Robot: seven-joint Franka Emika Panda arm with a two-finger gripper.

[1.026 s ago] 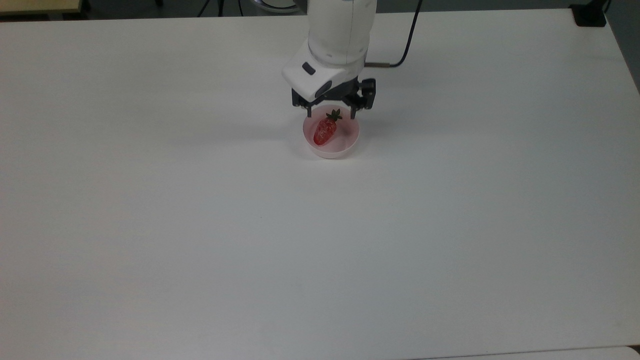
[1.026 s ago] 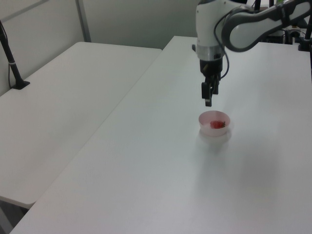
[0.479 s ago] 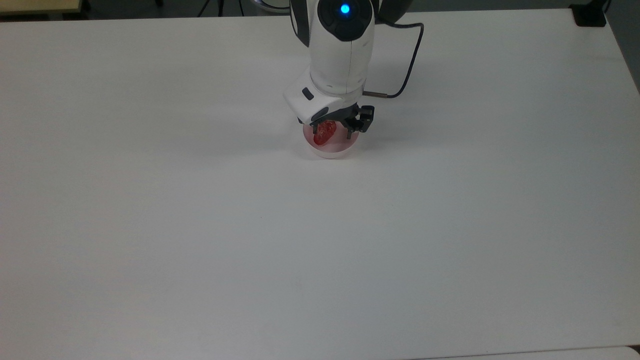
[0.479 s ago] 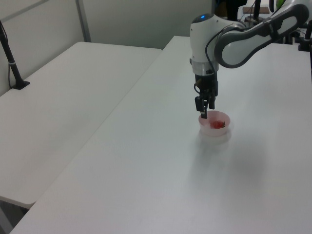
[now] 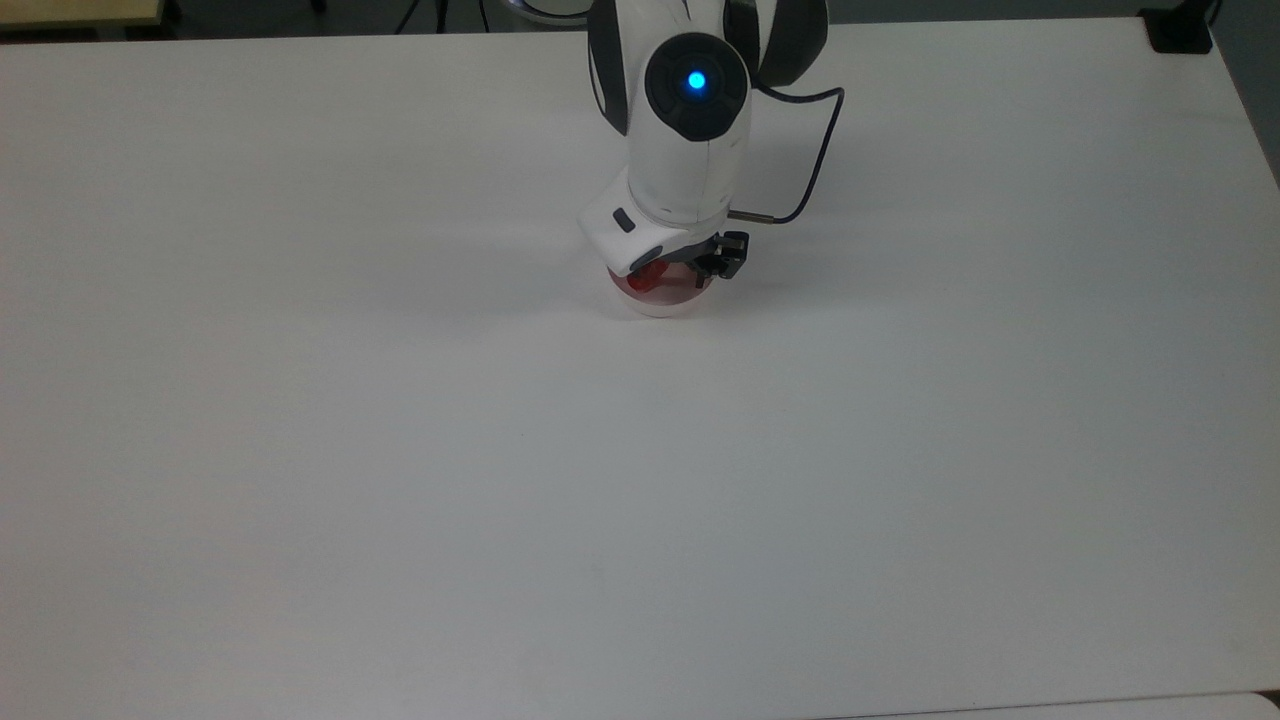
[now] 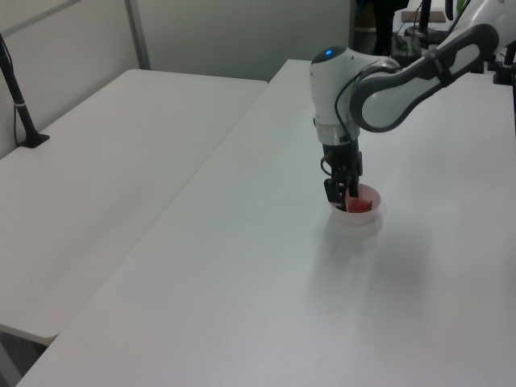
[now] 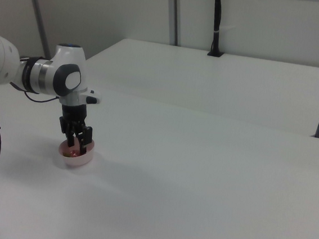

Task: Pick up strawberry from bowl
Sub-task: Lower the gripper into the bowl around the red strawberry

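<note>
A pale pink bowl point(image 5: 660, 306) stands on the white table point(image 5: 400, 450), just below the middle of the far edge in the top view. In it lies the red strawberry point(image 5: 643, 283), mostly covered by the arm's white hand. My gripper point(image 7: 78, 144) is lowered into the bowl point(image 7: 84, 158), its two dark fingers spread apart either side of the strawberry, open. In the left view the fingers point(image 6: 342, 192) dip inside the rim of the bowl point(image 6: 359, 218), and a patch of red strawberry point(image 6: 362, 206) shows beside them.
A black cable point(image 5: 818, 150) loops from the wrist over the table's far side. A second white table point(image 6: 97, 161) stands alongside, with a black pole point(image 6: 18, 97) clamped to it. A dark object point(image 5: 1180, 28) sits at the far right corner in the top view.
The gripper has come down from above the bowl's far rim into the bowl, its fingers now around the strawberry. Bowl and strawberry have stayed put.
</note>
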